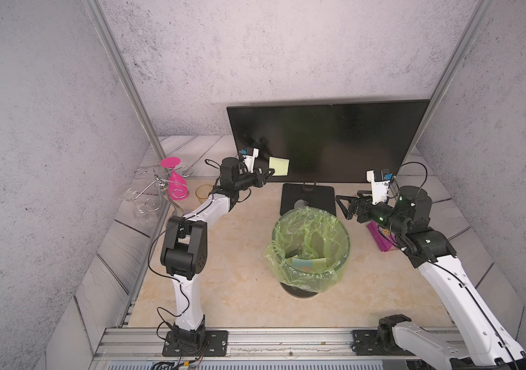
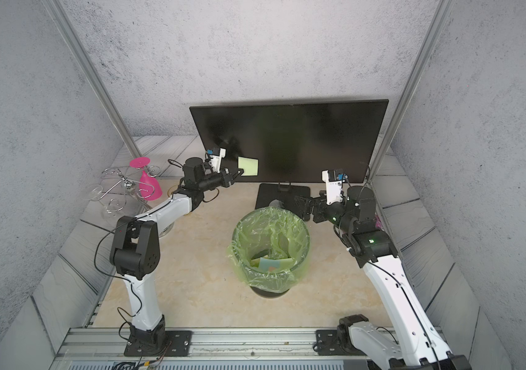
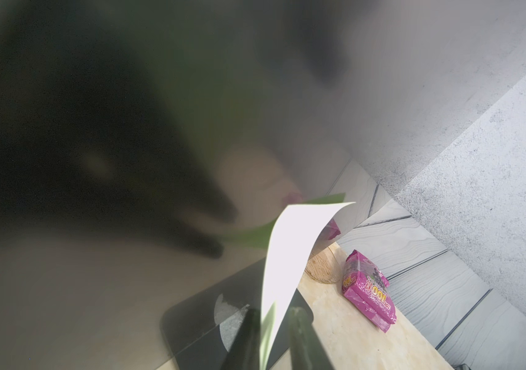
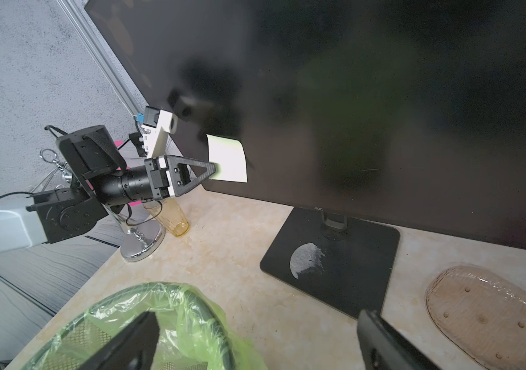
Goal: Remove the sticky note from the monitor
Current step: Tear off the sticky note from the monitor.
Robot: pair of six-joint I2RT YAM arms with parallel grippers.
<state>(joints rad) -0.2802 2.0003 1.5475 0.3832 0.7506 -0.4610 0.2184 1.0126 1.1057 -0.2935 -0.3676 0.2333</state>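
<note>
Status: pale yellow square paper sticky note (image 1: pixel 279 166) sits low on the left part of the wide flat black monitor (image 1: pixel 335 137), top edge on the screen, lower part curling off (the left wrist view shows the curl best). Left gripper (image 1: pixel 272 173) is closing on its edge. Right gripper (image 1: pixel 341 207) hangs with jaws wide apart near the monitor's base.

- My worktop (image 1: pixel 223 288) is pale, marbled beige.
- Centre: a bin (image 1: pixel 306 282) with a green liner.
- 12 o'clock: the monitor (image 1: pixel 325 141) on its flat black base (image 1: pixel 308 198).
- 3 o'clock: a pink packet (image 1: pixel 378 237).
- 10 o'clock: an amber cup (image 1: pixel 203 192) and a glass rack (image 1: pixel 162 184).
- Near the base: a brownish dish (image 4: pixel 492 315).
</note>
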